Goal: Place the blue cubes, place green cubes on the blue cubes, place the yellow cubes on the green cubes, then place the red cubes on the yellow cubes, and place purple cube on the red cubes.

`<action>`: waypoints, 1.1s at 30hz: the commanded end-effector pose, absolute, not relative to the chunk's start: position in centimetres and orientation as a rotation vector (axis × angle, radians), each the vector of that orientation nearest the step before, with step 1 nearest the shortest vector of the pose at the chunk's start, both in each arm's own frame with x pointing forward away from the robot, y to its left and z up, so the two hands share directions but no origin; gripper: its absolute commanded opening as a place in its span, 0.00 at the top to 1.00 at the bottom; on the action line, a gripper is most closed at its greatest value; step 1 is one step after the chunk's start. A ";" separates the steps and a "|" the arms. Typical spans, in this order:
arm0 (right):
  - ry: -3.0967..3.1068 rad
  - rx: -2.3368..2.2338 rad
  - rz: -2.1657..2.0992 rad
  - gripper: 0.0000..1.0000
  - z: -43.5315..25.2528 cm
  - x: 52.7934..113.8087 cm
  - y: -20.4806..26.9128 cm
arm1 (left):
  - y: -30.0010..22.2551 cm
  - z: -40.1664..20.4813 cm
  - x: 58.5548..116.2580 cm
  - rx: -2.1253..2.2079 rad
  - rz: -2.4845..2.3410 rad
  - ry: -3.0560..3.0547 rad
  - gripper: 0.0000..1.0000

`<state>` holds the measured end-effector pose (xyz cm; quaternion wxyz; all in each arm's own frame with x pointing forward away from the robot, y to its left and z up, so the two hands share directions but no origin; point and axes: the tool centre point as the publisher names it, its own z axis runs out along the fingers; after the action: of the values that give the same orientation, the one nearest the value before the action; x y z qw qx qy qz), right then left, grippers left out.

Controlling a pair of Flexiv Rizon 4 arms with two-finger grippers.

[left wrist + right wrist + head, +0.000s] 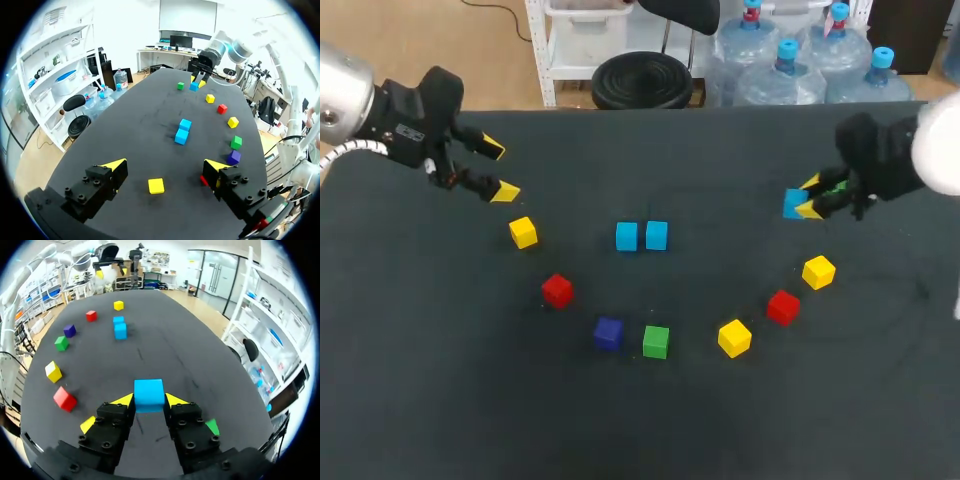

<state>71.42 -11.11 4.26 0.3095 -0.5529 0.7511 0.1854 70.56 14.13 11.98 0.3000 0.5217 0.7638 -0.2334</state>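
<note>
Our right gripper (149, 401) clamped a small blue cube (148, 393); our left gripper (165, 166) hung open near a small yellow cube (156, 185).

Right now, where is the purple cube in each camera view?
Head view: purple cube at lower middle, just left of a green cube.
Left wrist view: purple cube just ahead of one finger of the left gripper, green cube beyond it.
Right wrist view: purple cube far ahead, between the green cube and a red cube.
Shared landmark: that green cube.
</note>
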 end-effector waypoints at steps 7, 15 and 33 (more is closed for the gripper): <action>1.974 -1.481 0.497 1.00 4.0 70.6 -6.0 | 14.2 11.9 70.4 1.383 -0.620 2.020 0.00; 1.972 -1.468 0.511 1.00 3.4 70.4 -3.2 | 14.2 11.9 70.4 1.383 -0.620 2.020 0.00; 1.950 -1.496 0.575 1.00 1.5 70.1 1.2 | 14.2 11.9 70.4 1.383 -0.620 2.020 0.00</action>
<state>69.61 0.72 1.90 0.3045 -0.5640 0.7371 0.2142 70.55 14.12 11.99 0.3000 0.5217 0.7638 -0.2334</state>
